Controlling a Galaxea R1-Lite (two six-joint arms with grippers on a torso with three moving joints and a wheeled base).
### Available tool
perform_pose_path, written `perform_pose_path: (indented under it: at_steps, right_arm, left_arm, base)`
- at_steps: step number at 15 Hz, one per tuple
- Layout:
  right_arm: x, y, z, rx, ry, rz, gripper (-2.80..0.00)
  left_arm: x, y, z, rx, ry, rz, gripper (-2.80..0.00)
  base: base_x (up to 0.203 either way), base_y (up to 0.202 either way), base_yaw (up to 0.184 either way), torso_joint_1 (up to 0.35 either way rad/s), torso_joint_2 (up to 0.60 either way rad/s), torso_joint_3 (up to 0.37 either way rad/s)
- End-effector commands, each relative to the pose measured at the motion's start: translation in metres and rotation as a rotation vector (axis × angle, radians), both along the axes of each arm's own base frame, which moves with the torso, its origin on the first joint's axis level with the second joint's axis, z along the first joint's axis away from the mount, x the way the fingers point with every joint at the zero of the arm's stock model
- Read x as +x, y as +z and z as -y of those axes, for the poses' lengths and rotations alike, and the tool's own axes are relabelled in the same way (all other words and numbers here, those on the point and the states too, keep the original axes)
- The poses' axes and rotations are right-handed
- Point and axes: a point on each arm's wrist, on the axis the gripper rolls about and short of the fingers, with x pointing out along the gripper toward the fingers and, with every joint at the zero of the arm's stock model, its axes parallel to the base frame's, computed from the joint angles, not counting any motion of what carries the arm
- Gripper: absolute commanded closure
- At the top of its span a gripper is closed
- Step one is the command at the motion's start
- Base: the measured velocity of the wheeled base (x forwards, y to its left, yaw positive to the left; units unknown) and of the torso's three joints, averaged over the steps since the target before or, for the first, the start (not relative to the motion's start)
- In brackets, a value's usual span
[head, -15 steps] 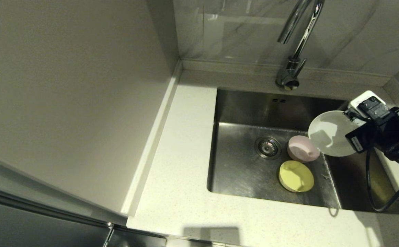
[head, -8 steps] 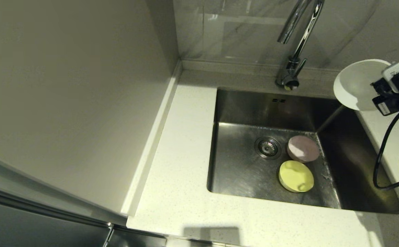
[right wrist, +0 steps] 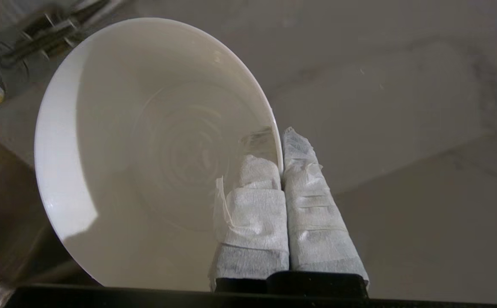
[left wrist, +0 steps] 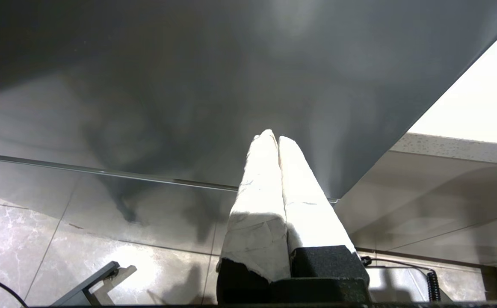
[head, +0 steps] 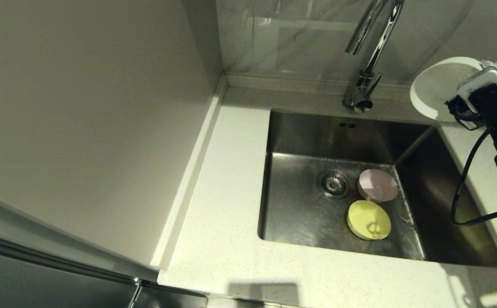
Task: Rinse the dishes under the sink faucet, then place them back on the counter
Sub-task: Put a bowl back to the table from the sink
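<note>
My right gripper (right wrist: 280, 169) is clamped on the rim of the white bowl (right wrist: 146, 145), one wrapped finger inside the wall and the other outside, with only the thin edge between them. In the head view the bowl (head: 434, 87) hangs tilted on its side, its hollow facing me, above the back right corner where the sink (head: 308, 128) meets the counter (head: 227, 205); it touches nothing but my fingers.

I judge it light and stiff, probably plastic, so a rim pinch is enough to carry it. The glossy surface looks slippery, more so if wet, and held at one edge it could swing or slide out, so I should keep it steady and grip firmly.

The pink bowl (head: 377, 185) and yellow bowl (head: 368, 219) sit on the sink floor just right of the drain strainer (head: 334, 184), nearly touching each other. Each offers the same hold: one finger over the rim.

My left gripper (left wrist: 277, 139) is parked away from the sink, fingers pressed together with nothing between them.
</note>
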Motion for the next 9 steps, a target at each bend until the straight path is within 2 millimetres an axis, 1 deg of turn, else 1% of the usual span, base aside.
perform_pose_path:
  at_steps: [1, 2, 3, 4, 5, 6, 9]
  right_arm:
    - [-0.002, -0.01, 0.0, 0.016, -0.004, -0.047, 0.0]
    - [-0.012, -0.025, 0.0, 0.025, -0.001, -0.126, 0.0]
    - [-0.023, -0.032, 0.001, 0.046, 0.007, -0.202, 0.0]
    - [-0.026, -0.036, 0.001, 0.088, 0.024, -0.268, 0.0]
    - [-0.027, -0.031, 0.002, 0.137, 0.041, -0.312, 0.0]
    - [-0.028, -0.022, 0.005, 0.183, 0.045, -0.359, 0.0]
    - [-0.025, 0.02, 0.019, 0.319, 0.051, -0.427, 0.0]
  left_arm:
    - [0.0, 0.0, 0.0, -0.001, 0.0, 0.002, 0.0]
    - [0.0, 0.0, 0.0, -0.001, 0.0, 0.002, 0.0]
    - [0.0, 0.0, 0.0, -0.001, 0.0, 0.002, 0.0]
    - [0.0, 0.0, 0.0, -0.001, 0.0, 0.002, 0.0]
    - [0.0, 0.0, 0.0, -0.001, 0.0, 0.002, 0.0]
    - [0.0, 0.0, 0.0, -0.001, 0.0, 0.002, 0.0]
    - [0.0, 0.0, 0.0, -0.001, 0.0, 0.002, 0.0]
  base:
    - [0.0, 0.0, 0.0, 0.0, 0.0, 0.0]
    - [0.0, 0.0, 0.0, 0.0, 0.0, 0.0]
    - [0.0, 0.0, 0.0, 0.0, 0.0, 0.0]
    - [0.0, 0.0, 0.0, 0.0, 0.0, 0.0]
    - [0.0, 0.0, 0.0, 0.0, 0.0, 0.0]
    - [0.0, 0.0, 0.0, 0.0, 0.0, 0.0]
    - [0.0, 0.0, 0.0, 0.0, 0.0, 0.0]
